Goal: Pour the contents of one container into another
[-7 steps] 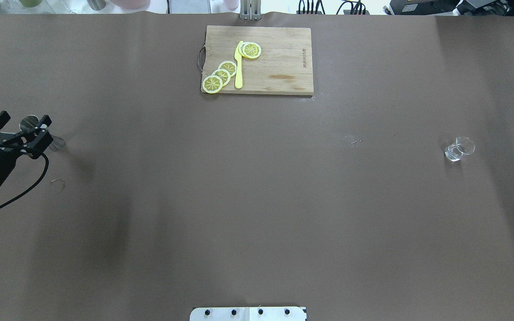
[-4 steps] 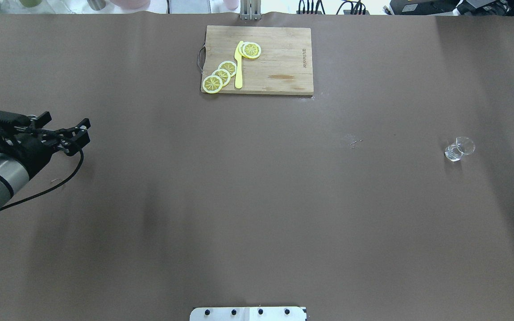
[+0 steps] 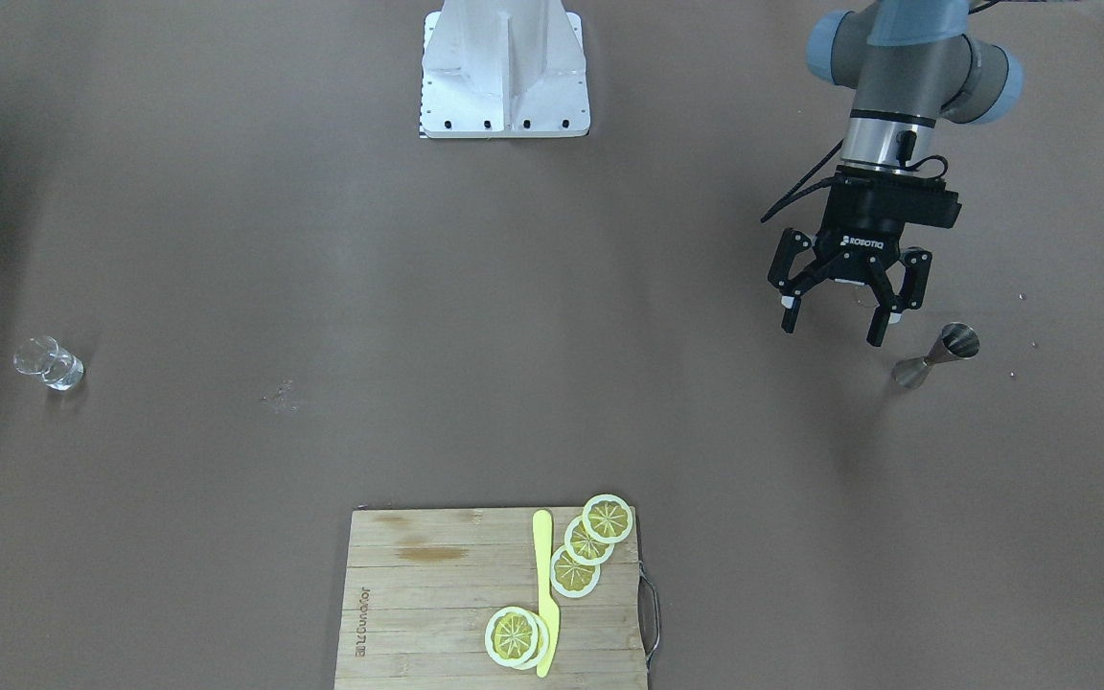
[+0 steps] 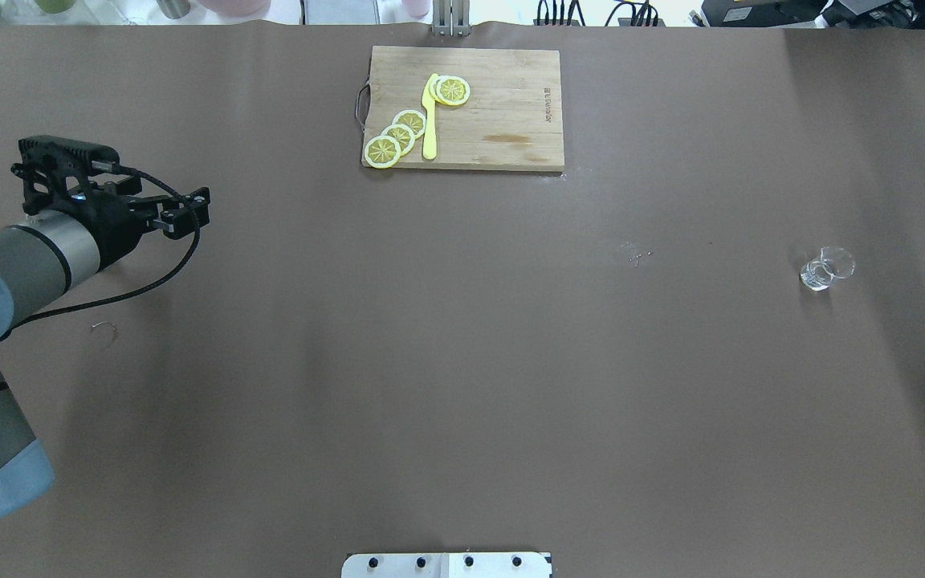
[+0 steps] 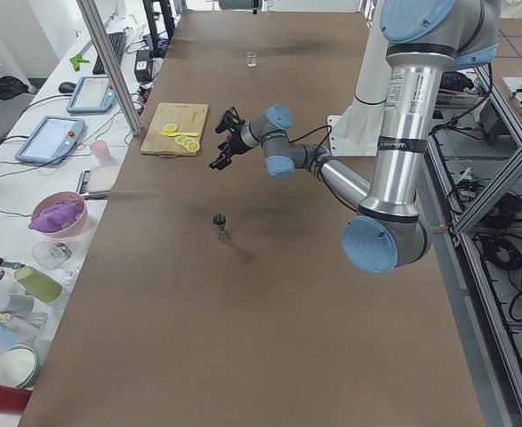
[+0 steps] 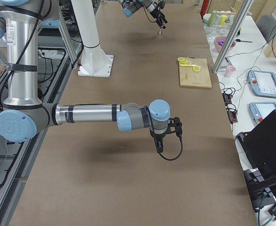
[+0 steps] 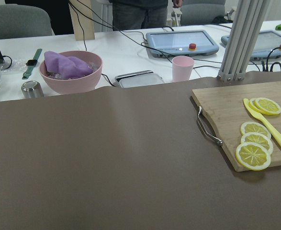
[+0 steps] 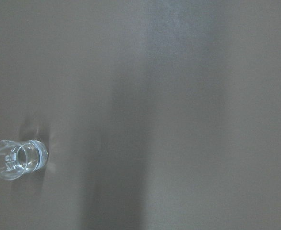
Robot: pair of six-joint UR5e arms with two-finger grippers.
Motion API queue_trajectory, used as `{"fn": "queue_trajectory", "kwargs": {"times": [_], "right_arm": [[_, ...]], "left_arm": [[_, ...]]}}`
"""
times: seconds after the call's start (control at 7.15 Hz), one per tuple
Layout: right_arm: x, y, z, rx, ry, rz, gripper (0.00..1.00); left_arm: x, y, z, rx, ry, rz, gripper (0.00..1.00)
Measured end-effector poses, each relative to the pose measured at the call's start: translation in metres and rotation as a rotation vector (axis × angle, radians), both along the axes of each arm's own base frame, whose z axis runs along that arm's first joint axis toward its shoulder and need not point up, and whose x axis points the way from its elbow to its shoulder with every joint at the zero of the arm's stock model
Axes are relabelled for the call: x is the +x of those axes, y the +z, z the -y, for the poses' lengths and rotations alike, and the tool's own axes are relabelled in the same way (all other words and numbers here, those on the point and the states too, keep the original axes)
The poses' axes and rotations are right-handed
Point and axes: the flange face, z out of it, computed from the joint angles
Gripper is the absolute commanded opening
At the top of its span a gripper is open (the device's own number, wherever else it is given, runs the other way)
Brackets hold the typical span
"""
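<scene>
Left side: the left hand (image 3: 832, 331) hangs clear of the bench (image 4: 462, 361), its two fingers spread wide apart and nothing between them. The jigger (image 3: 935, 356) stands upright on the bench on its own. In the front view it sits just beside the outer finger of the left hand, but not touching it. The side view from the robot's left puts the hand raised above the surface, with the jigger nearer that camera.

Centre, far edge: a wooden cutting board (image 4: 503, 120) lies flat. It carries a yellow knife (image 4: 429, 128), three overlapping lemon slices (image 4: 398, 136) on the handle side of the blade, and more slices by its tip.

Right side: the glass tumbler (image 4: 825, 269) stands upright on the bench, alone and well apart from the jigger – the full width of the work area lies between them. Whether it holds any liquid cannot be determined.

The right hand (image 6: 158, 145) shows only in the side view from the robot's right, pointing down over the bench. How far its fingers are open cannot be told from there. Its wrist camera looks down on the tumbler at the lower left of its view.
</scene>
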Motion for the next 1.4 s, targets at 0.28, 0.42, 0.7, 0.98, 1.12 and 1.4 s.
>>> {"fn": "queue_trajectory", "kwargs": {"times": [0.28, 0.42, 0.7, 0.98, 1.12, 1.4], "right_arm": [[0.000, -0.001, 0.000, 0.003, 0.001, -0.001, 1.00], [0.001, -0.003, 0.000, 0.005, 0.002, 0.000, 1.00], [0.006, -0.003, 0.000, 0.007, 0.011, 0.000, 1.00], [0.007, -0.004, 0.000, 0.008, 0.015, -0.003, 1.00], [0.008, -0.003, 0.000, 0.008, 0.016, -0.004, 1.00], [0.009, -0.003, 0.001, 0.009, 0.019, -0.014, 1.00]], "left_arm": [[-0.032, -0.024, 0.057, -0.044, 0.096, 0.108, 0.97], [-0.057, -0.025, 0.081, -0.069, 0.159, 0.177, 0.97], [-0.128, -0.008, 0.111, -0.140, 0.296, 0.240, 0.97], [-0.195, 0.032, 0.127, -0.185, 0.399, 0.218, 0.97], [-0.229, 0.062, 0.123, -0.217, 0.407, 0.207, 0.98], [-0.298, 0.142, 0.084, -0.326, 0.411, 0.135, 0.98]]}}
